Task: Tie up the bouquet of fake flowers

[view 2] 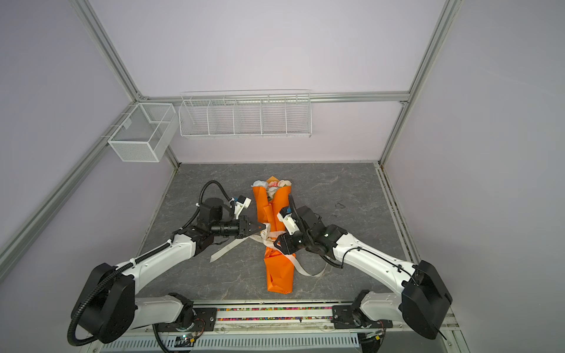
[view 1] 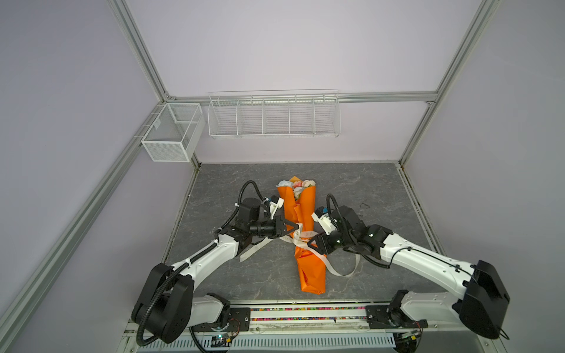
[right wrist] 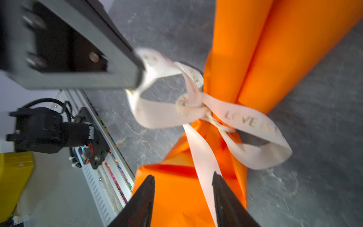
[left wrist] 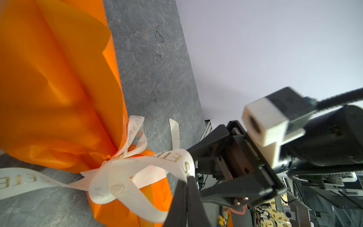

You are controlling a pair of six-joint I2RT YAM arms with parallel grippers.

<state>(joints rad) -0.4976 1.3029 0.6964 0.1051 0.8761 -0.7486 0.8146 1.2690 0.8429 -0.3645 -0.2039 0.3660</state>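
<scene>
Bouquet of fake flowers (view 1: 295,185), wrapped in orange paper (view 1: 289,211) at mid-frame: with left gripper (left wrist: 187,182) clenched on one ribbon loop (left wrist: 176,159) and right gripper (right wrist: 182,196) released near the knot (right wrist: 206,113), draw that loop straight outward, take the opposite loop (right wrist: 271,149), tighten evenly.

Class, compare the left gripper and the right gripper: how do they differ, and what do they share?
The left gripper is shut, pinching a loop of the cream ribbon; the right gripper is open, holding nothing. The left gripper reaches in level; the right gripper tilts down at the orange wrap. Both are black and near that ribbon.
</scene>
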